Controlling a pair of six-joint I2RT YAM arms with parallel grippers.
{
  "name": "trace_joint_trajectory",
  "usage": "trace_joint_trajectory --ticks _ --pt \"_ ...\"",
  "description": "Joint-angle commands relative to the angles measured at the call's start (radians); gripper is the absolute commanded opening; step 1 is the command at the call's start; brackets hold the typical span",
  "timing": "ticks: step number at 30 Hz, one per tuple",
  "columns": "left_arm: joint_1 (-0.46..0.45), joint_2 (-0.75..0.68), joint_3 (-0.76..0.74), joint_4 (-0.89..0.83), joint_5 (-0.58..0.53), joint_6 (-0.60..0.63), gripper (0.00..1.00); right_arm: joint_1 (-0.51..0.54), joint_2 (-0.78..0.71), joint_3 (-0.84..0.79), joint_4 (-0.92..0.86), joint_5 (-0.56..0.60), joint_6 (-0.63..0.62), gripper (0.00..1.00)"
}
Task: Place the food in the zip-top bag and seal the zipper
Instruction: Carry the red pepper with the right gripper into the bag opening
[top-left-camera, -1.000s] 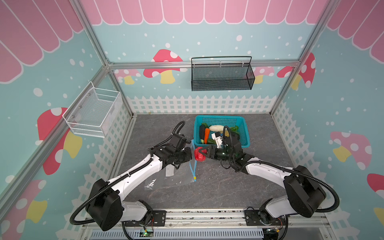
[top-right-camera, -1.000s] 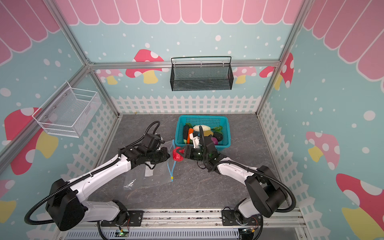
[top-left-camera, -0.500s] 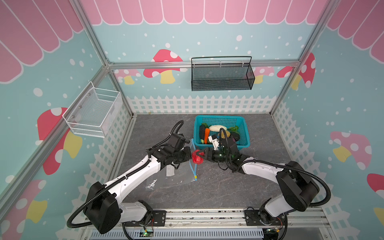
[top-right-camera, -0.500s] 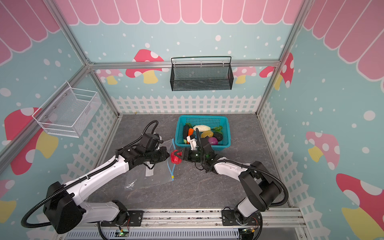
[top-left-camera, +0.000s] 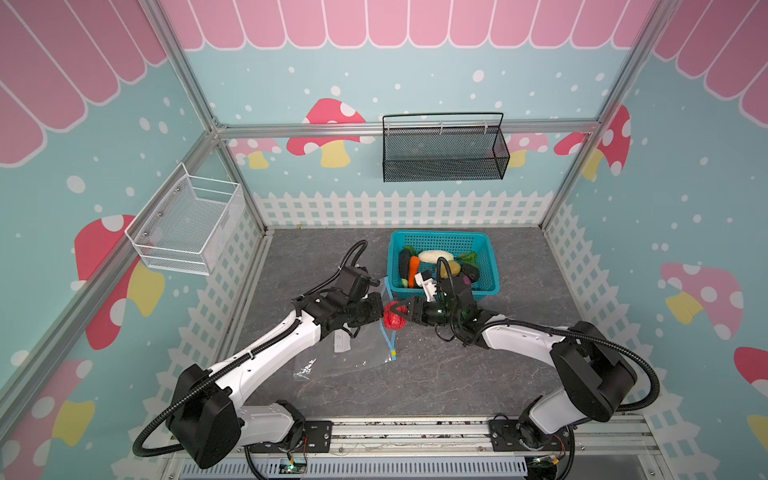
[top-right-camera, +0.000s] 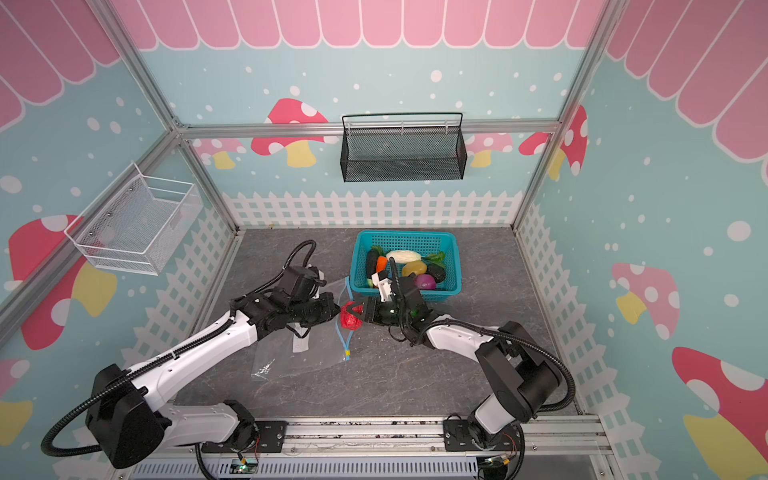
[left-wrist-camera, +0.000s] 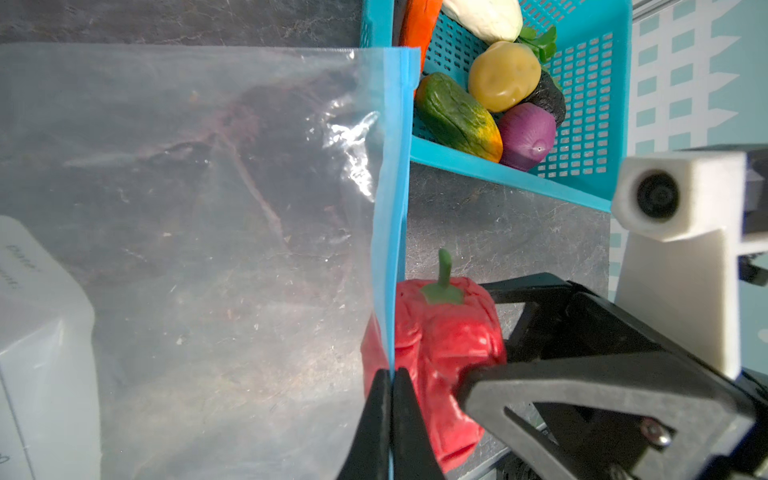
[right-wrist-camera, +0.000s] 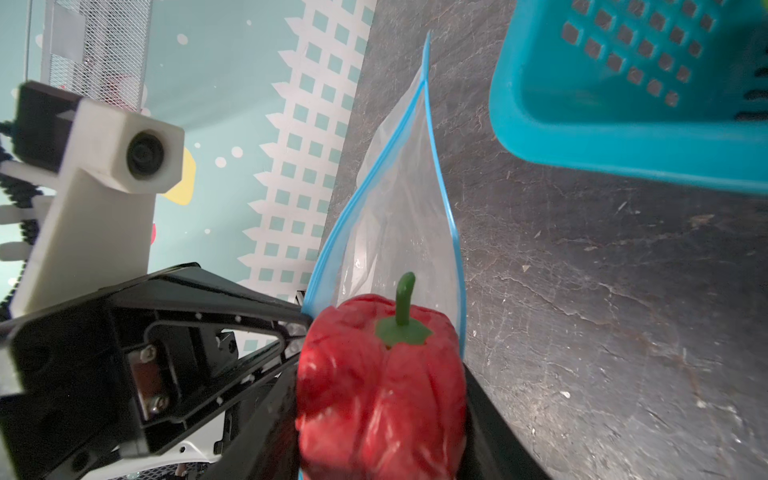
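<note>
The zip-top bag (top-left-camera: 353, 353) lies clear and crinkled on the grey table, with its mouth turned toward the basket. My left gripper (left-wrist-camera: 390, 374) is shut on the upper lip of the blue zipper (left-wrist-camera: 395, 166) and holds it up, so the mouth gapes. My right gripper (right-wrist-camera: 380, 415) is shut on a red toy pepper (right-wrist-camera: 382, 390) with a green stem, and the pepper's front sits between the two blue lips. In both top views the pepper (top-left-camera: 394, 318) (top-right-camera: 350, 319) is between the two grippers. The yellow slider (top-left-camera: 393, 354) sits at the zipper's near end. More food lies in the basket: carrot (top-left-camera: 414, 268), white radish (top-left-camera: 433, 256), potato (top-left-camera: 453, 268), onion (top-right-camera: 425, 281).
The teal lattice basket (top-left-camera: 488, 266) stands just behind the right wrist, close to the bag's far corner. A black mesh basket (top-left-camera: 442, 149) hangs on the back wall and a white wire basket (top-left-camera: 187, 226) on the left wall. Bare grey tabletop lies in front of the bag.
My right gripper has carried the red pepper a little to the left, up to the bag's open mouth. The left gripper keeps its grip on the zipper lip in about the same place.
</note>
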Motion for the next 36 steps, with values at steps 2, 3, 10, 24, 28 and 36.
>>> trace_joint_trajectory --ticks 2,3,10,24,28,36 --pt "0.005 -0.020 0.001 0.018 0.006 -0.024 0.00 0.009 0.022 0.006 0.018 0.007 -0.002 0.39" --pt "0.005 -0.021 0.001 0.021 0.007 -0.023 0.00 0.008 0.023 0.004 0.018 0.008 -0.002 0.39" --pt "0.002 -0.026 -0.014 0.029 0.004 -0.025 0.00 0.011 0.022 0.001 0.013 0.011 -0.007 0.39" --pt "-0.004 -0.026 -0.019 0.043 0.014 -0.028 0.00 0.033 0.060 0.046 -0.027 0.011 -0.035 0.41" --pt "-0.005 -0.023 -0.016 0.044 0.015 -0.024 0.00 0.037 0.079 0.073 -0.074 0.019 -0.064 0.42" --pt "-0.004 -0.025 -0.020 0.045 0.011 -0.021 0.00 0.037 0.101 0.087 -0.111 0.048 -0.103 0.45"
